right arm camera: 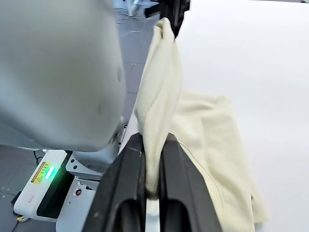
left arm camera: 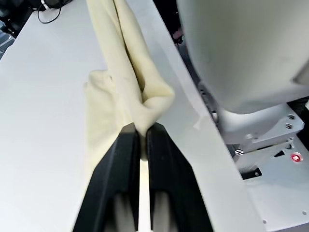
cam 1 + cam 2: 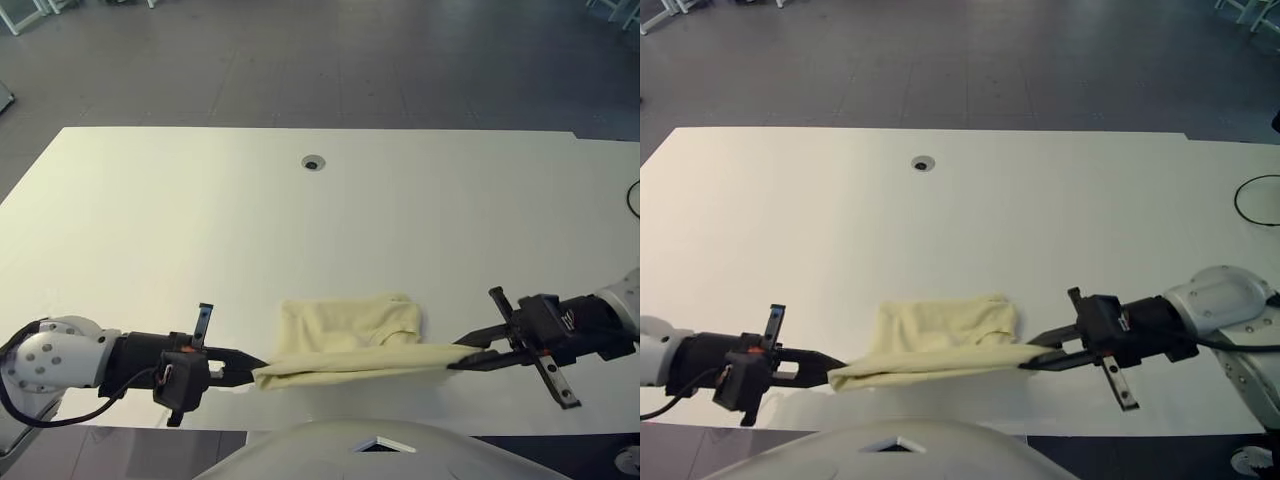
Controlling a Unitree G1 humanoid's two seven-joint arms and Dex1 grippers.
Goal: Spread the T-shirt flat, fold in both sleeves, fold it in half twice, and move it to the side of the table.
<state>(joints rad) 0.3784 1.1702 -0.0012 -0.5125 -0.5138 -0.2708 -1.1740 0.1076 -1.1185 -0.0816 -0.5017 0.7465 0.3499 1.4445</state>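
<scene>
Pale yellow T-shirt point(image 3: 350, 328), partly folded, at the lower centre of the head view, close to the near edge of the counter point(image 3: 300, 220). Its near border is lifted and drawn into a taut band between the two claws, while the rest lies flat on the counter just behind that band. Main hazards, as judged from this pose: (a) each claw pinches only a small bunched tip of cloth, so any further pull apart could drag the fabric out of one grip and let the band collapse; (b) the pinched folds look several layers thick, so a layer could shed unevenly and leave the next fold skewed or wrinkled; (c) the T-shirt sits so near the counter's front edge that a pull toward the bottom of the frame could drag cloth over it. Left claw point(image 3: 245, 368), at the lower left: jaws pressed together on the band's left tip, with cloth bulging just beyond their ends in the left wrist view point(image 2: 141, 140). Right claw point(image 3: 462, 360), at the lower right: likewise clenched on the right tip, the fabric rising from between its jaws in the right wrist view point(image 1: 152, 162). A small hole point(image 3: 314, 162) in the counter lies well apart, toward the upper centre.
</scene>
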